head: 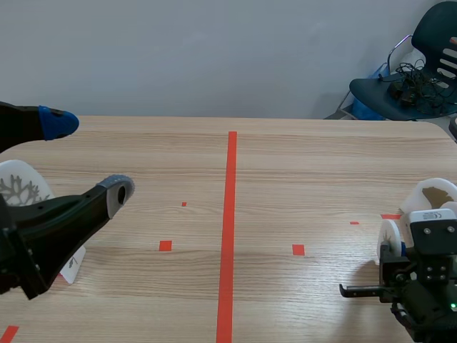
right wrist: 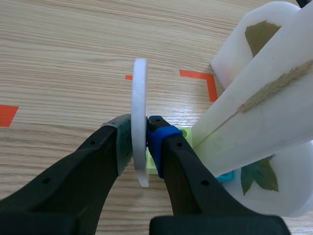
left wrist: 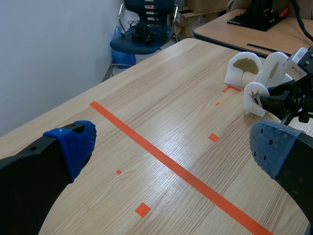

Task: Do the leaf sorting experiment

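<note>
Left gripper (head: 86, 159), fingers spread wide, is hovering near left; right gripper (right wrist: 139, 129) is pinching an upright white disc (right wrist: 140, 83) near right.

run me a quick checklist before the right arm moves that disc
1. Grip: right gripper shut on the white disc, a pad on each face. Ok.
2. Disc pose: upright between the fingers, seen edge-on. Ok.
3. Clearance from the leaf plates beside the gripper: the top of the disc stands apart from them, but a green piece sits right behind the fingers. Cannot tell.
4. Left gripper: open, raised, holding nothing. Ok.
5. Patterned disc by the left arm: partly hidden behind that arm, so its footing is unclear. Cannot tell.
</note>
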Motion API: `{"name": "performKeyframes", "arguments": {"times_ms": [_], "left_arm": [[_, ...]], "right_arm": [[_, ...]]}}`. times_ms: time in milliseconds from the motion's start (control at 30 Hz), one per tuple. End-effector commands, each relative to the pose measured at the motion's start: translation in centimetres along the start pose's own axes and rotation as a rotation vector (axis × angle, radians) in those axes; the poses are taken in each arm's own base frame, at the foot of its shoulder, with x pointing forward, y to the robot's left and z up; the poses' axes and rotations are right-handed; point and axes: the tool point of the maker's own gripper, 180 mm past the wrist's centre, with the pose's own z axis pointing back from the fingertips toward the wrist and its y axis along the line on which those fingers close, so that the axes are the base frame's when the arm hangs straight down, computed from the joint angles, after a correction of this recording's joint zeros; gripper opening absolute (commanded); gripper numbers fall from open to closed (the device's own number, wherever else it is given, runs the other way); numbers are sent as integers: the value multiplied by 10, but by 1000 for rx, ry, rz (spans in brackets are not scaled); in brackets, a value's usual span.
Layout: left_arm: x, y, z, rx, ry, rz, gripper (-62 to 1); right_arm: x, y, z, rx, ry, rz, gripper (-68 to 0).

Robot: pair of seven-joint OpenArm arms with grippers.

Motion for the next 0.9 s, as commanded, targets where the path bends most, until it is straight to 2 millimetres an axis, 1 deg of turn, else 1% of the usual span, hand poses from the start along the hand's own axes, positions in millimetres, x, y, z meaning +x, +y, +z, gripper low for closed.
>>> {"name": "performKeyframes", "arguments": {"times_ms": [0,67,133,200,300,400,500,600,733,767,800,867], "left_arm": [[5,0,-1,-3,-26,4,14],[5,0,-1,-2,-26,5,14],[4,0,-1,-1,-24,6,14],[3,1,0,1,-23,11,14],[1,2,0,4,-19,14,14],[1,2,0,4,-19,14,14],[1,2,0,4,-19,14,14],[1,2,0,4,-19,14,14],[1,2,0,4,-19,14,14],[1,2,0,4,-19,14,14],[1,2,0,4,-19,14,14],[1,2,0,3,-19,14,14]], "right_arm": [[15,-1,-5,-2,-48,1,-609],[16,-1,-4,-2,-50,1,-551],[18,-1,-4,-2,-66,2,-471],[22,-1,-4,-2,-84,2,-406],[33,-1,-4,-2,-126,0,-344],[58,0,-4,3,-188,-6,-297],[93,2,-3,30,-261,-7,-260],[121,4,-1,75,-273,-28,-260],[144,10,5,152,-254,-95,-259],[150,12,9,175,-257,-102,-238],[155,16,14,204,-258,-102,-197],[166,24,27,262,-277,-80,-86]]}}
